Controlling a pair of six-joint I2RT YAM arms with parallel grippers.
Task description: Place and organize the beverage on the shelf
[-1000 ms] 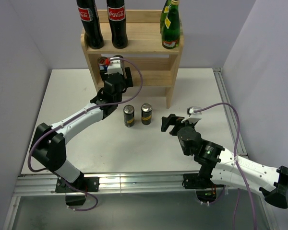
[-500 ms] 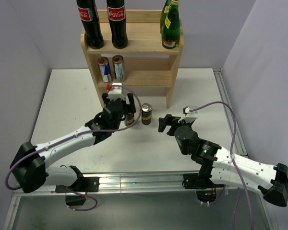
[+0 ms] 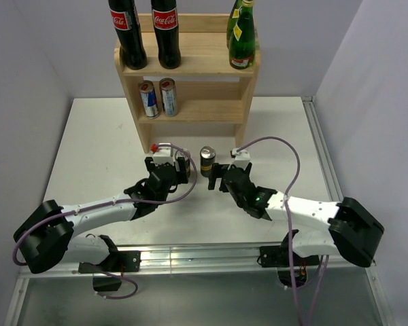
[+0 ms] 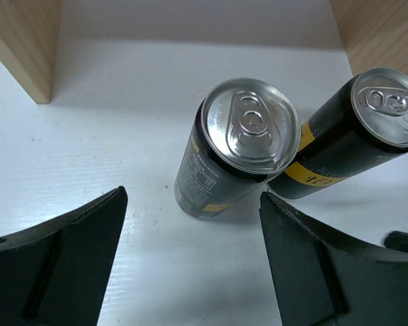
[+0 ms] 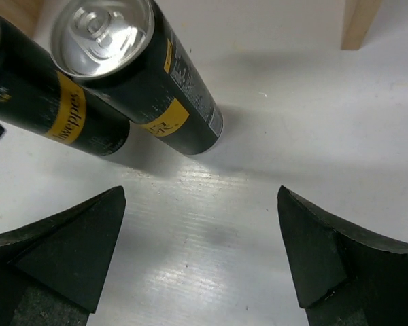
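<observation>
Since half a second ago the left arm has come down toward the left-hand black can, and the right arm has swung in leftward until its claw sits close to the right-hand can. The left gripper [image 4: 192, 197] is spread wide and holds nothing. The left black-and-yellow drink can [image 4: 238, 146] stands upright on the white table [image 3: 95, 156] just ahead of the gap between the dark fingers [image 4: 75, 238], touching neither. The right black-and-yellow drink can [image 3: 207, 161] stands just beside it, also upright, with its silver top showing.

The right gripper [image 5: 200, 193] is also spread wide and empty. In the right wrist view both cans lie ahead of it and off to the left of the gap, the nearer one clear of the fingers.

The light wooden three-tier shelf [image 3: 204, 54] stands at the far side of the table, against the back wall, and both black cans are on the table in front of it, near its lowest tier. Two dark cola bottles with red labels [image 3: 127, 34] stand side by side on the left of the rimmed top, and green glass bottles [image 3: 242, 41] stand at its right end. On the middle tier two slim silver-and-blue cans [image 3: 148, 99] stand upright close together at the left
</observation>
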